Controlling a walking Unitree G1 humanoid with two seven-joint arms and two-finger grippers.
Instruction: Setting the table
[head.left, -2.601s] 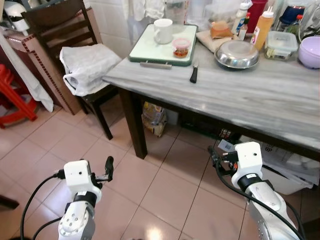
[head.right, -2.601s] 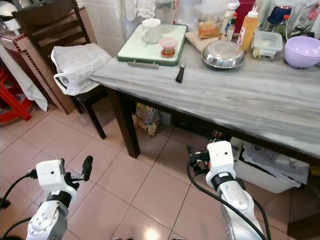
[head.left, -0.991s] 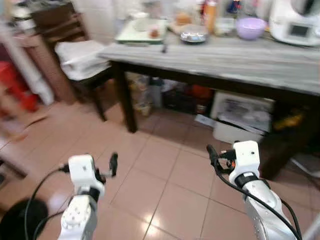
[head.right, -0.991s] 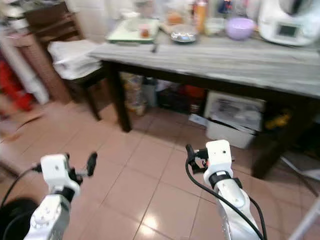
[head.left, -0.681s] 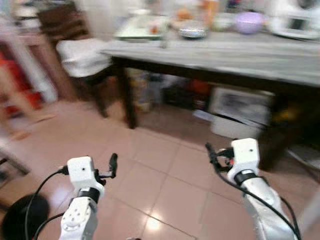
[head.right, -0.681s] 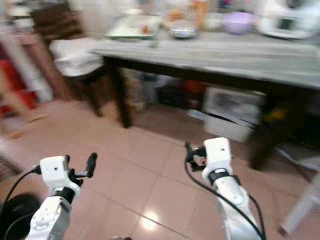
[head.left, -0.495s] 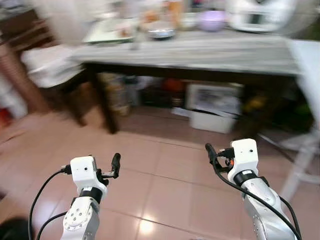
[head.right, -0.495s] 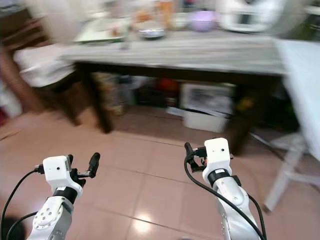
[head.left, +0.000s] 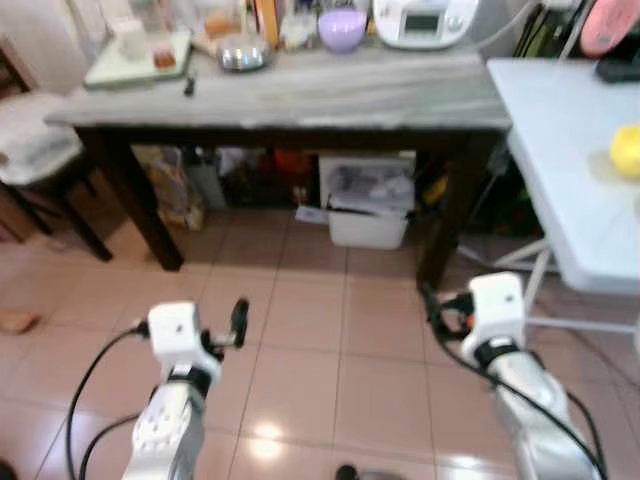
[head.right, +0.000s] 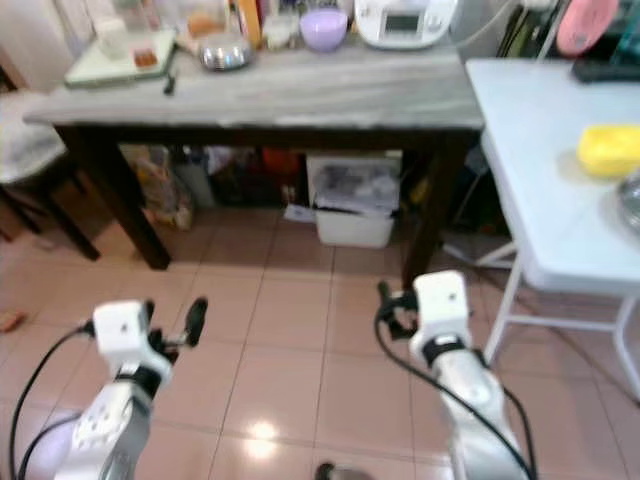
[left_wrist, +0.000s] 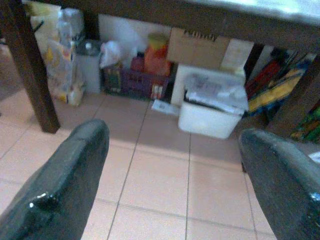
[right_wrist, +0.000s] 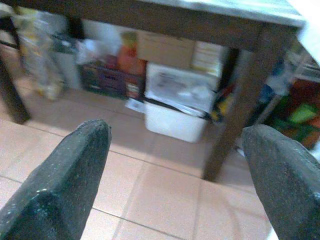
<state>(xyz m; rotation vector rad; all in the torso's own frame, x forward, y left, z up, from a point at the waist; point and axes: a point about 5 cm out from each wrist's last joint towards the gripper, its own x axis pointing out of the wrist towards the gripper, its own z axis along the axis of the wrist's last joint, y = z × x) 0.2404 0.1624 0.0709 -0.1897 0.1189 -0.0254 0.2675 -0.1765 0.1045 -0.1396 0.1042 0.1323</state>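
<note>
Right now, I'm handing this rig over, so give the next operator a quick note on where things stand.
Left gripper and right gripper: both open, empty, held low over the tiled floor.
Grey table ahead holds a purple bowl, steel bowl, knife and a tray with a cup.
White table to the right carries something yellow.
Nothing picked up or visibly laid out; table setting is still to do.

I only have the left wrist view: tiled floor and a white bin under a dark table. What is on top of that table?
Observer: A purple bowl stands near the back edge, beside a white cooker.
Operator: Anything further to the robot's right?
Observer: A white folding table, with a yellow object on it.
Operator: Is the right gripper carrying anything?
Observer: No. The right gripper is open and empty, held low in front of the robot.
</note>
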